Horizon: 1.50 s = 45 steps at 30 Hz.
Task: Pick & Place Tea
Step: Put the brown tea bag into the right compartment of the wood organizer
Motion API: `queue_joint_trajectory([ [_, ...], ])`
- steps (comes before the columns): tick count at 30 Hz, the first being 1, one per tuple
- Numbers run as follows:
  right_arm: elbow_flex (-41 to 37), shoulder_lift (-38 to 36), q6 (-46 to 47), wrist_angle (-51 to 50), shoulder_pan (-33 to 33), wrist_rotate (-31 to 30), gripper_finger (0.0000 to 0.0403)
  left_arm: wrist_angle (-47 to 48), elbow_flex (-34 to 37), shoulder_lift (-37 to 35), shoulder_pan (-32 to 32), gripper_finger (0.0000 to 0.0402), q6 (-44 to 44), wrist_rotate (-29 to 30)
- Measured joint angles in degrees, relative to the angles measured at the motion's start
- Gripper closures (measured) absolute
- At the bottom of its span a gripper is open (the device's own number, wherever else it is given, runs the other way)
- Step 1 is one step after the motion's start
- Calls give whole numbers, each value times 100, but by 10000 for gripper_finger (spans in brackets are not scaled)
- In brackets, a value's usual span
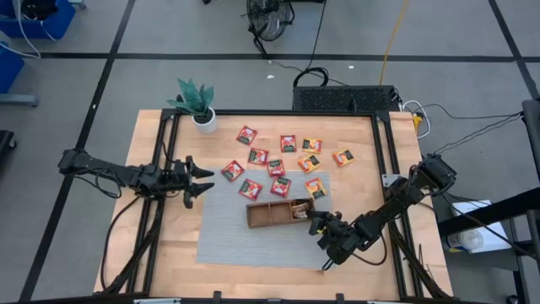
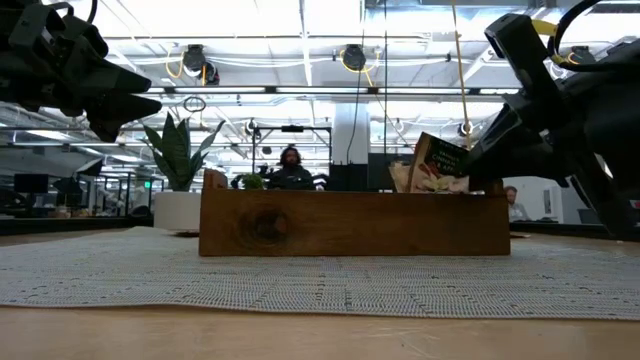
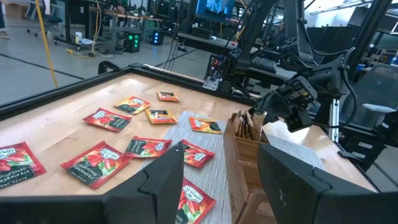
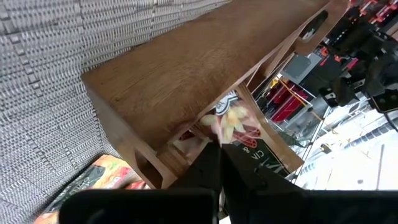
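Held upright over the wooden tray's (image 1: 268, 214) right end compartment: one tea sachet (image 2: 438, 163), pinched in the right pincer (image 4: 222, 155), fingers closed on it. Shown tilted above the rim in the low view. Printing partly readable. Other sachets (image 1: 276, 167) scattered flat beyond. Left pincer (image 1: 202, 181) spread open, empty, hovering over the desk (image 1: 160, 245) edge beside a potted plant (image 1: 198, 103).
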<state>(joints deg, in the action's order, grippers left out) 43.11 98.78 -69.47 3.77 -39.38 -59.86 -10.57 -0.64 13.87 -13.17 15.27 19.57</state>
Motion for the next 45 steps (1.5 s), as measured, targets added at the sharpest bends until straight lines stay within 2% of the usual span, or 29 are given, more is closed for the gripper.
queue_joint_trajectory([
  [4, 2, 0, -11, 0, 0, -3, 383, 0, 0, 0, 0, 197, -2, 0],
  [10, 11, 0, 210, 78, -14, -63, 332, 0, 0, 0, 0, 197, -1, 0],
  [16, 4, 2, 200, 638, -116, -793, 289, 0, 0, 0, 1, 197, 0, 2],
  [21, 4, -12, 425, 1284, -235, -1527, 276, 0, 0, 0, 0, 197, 0, 2],
  [27, 2, -86, 959, 2543, -269, -1624, 282, -1, 0, 0, 0, 197, -1, 1],
  [31, 4, -209, 1830, 3180, -137, -1191, 290, -5, 0, 0, 0, 197, 0, 2],
  [35, 4, -680, 2289, 3006, 45, -781, 299, -1, 0, 0, 0, 197, -1, 2],
  [37, 7, -1059, 2818, 2674, 154, -298, 307, -2, 0, 0, 1, 197, -1, 0],
  [39, 46, -1527, 3854, 1830, 342, 526, 318, -2, 0, 0, 0, 197, -1, 2],
  [42, 293, -2095, 5859, 56, 970, 2183, 336, -2, 0, 0, 1, 197, 0, 2],
  [45, 354, -2275, 6880, -769, 1609, 3525, 344, -2, 0, 0, 0, 197, -1, 2],
])
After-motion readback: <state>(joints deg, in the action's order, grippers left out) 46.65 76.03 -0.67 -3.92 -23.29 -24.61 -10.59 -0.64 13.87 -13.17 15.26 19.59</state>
